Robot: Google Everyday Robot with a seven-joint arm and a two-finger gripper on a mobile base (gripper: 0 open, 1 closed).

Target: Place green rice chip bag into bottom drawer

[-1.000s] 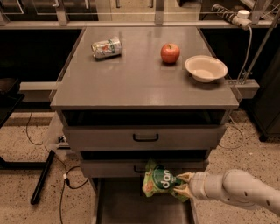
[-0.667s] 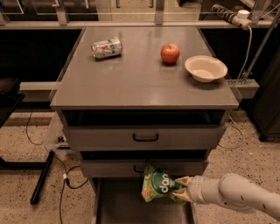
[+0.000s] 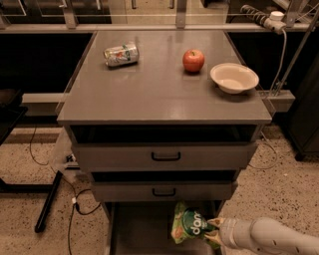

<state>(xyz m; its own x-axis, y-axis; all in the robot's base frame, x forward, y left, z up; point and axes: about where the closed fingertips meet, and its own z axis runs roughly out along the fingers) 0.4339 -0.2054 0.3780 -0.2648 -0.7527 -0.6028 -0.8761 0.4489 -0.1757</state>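
Saw the bottom drawer (image 3: 133,233) pulled out at the near edge, plain grey floor bare on its left half. Spotted the green rice chip bag (image 3: 187,226) over the drawer's right part, upright and crinkled, white lettering facing the camera, its top just below the front of the middle drawer (image 3: 124,191). Caught the gripper (image 3: 213,233) at the near right, just beside the bag, claw pinching the bag's right edge. Followed the pale arm (image 3: 271,240) from there off to the near right corner, low and almost level. Could not tell whether the bag's bottom touched the drawer floor or hung clear of it. Found the middle drawer and the top drawer (image 3: 114,157) both pushed in, each with a black handle at its centre. Up on the grey cabinet top (image 3: 159,97), counted three things, two of them close together: a green-and-silver can (image 3: 121,54) lying on its side at the far left, a red apple (image 3: 193,60) upright right of the middle, a pale bowl (image 3: 234,77) right of the apple, near the right edge. Noticed dark cables (image 3: 75,201) trailing over the speckled floor left of the cabinet, and a power strip (image 3: 256,15) at the far right.
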